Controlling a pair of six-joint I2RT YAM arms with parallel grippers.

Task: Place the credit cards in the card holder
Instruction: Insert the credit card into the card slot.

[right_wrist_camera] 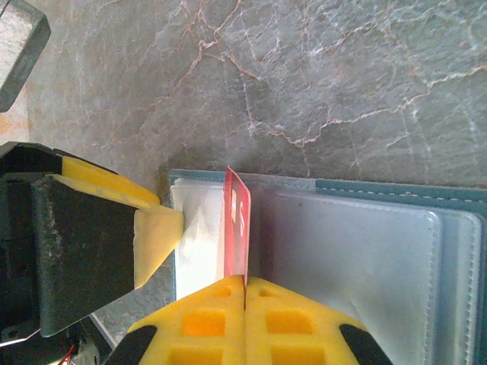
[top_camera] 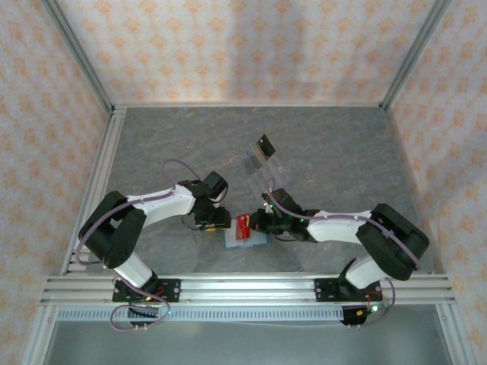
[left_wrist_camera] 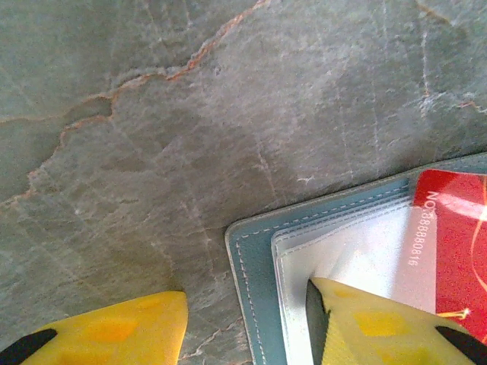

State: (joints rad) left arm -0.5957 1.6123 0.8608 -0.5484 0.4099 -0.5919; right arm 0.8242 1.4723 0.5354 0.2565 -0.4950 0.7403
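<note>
Teal-blue with stitching round its edge, the flat folding card holder point(top_camera: 236, 243) lies open on the grey marbled table point(top_camera: 342, 152) between my two arms, near their bases, with its pale clear-pocket inside facing up. My right gripper point(right_wrist_camera: 245, 285) has its yellow fingers pressed together on the near edge of the thin red card point(right_wrist_camera: 236, 217) with light printing. That card stands on edge over the holder's inside, at the line between the paler left pocket and the wider one beside it. Whether its far edge has entered a pocket I cannot tell. My left gripper point(left_wrist_camera: 247, 300) stands about half open and grips nothing: one yellow finger point(left_wrist_camera: 373, 319) rests on the holder's clear pocket near a corner, and the other finger point(left_wrist_camera: 114, 331) is past the edge, over bare table. The small black card point(top_camera: 265, 144) sits well apart, propped in the clear plastic rack point(top_camera: 255, 163) farther back.
</note>
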